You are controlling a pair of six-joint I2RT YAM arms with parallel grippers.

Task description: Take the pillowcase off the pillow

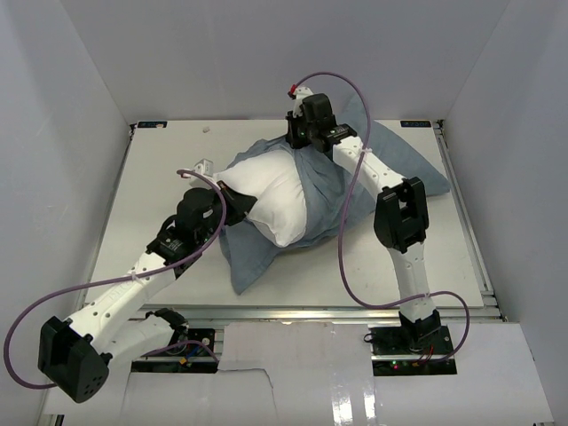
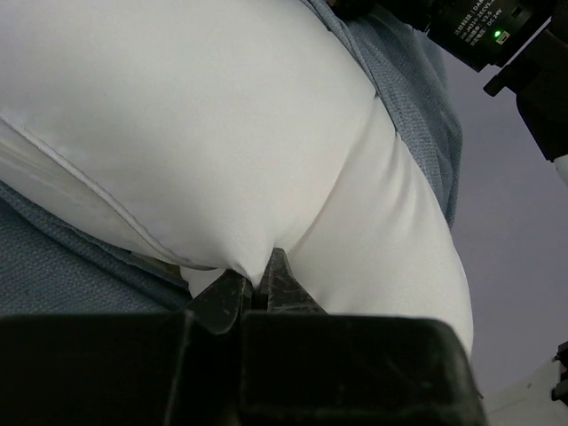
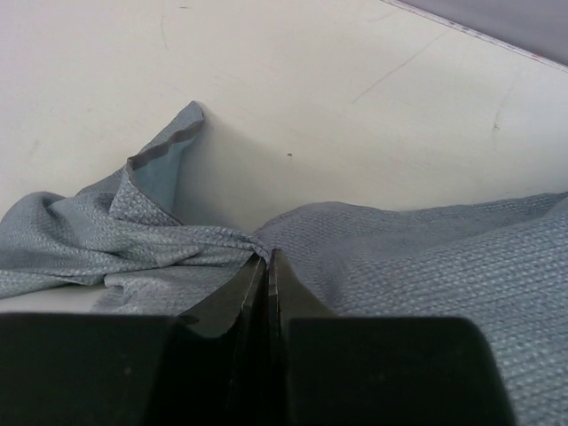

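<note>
The white pillow point(image 1: 271, 191) lies mid-table, its left half bare and its right half inside the grey-blue pillowcase point(image 1: 324, 195). My left gripper point(image 1: 229, 197) is shut on a pinch of the pillow's left end; the left wrist view shows white pillow fabric point(image 2: 222, 142) gathered between the fingers point(image 2: 282, 282), with pillowcase cloth point(image 2: 417, 98) behind. My right gripper point(image 1: 306, 142) sits at the pillowcase's far edge, shut on a fold of the grey-blue cloth point(image 3: 399, 257). No stripes show.
The white table point(image 1: 160, 177) is walled by white panels on three sides. A flap of pillowcase point(image 1: 244, 262) spreads toward the near edge. A small white object point(image 1: 202, 166) lies left of the pillow. Purple cables loop over both arms.
</note>
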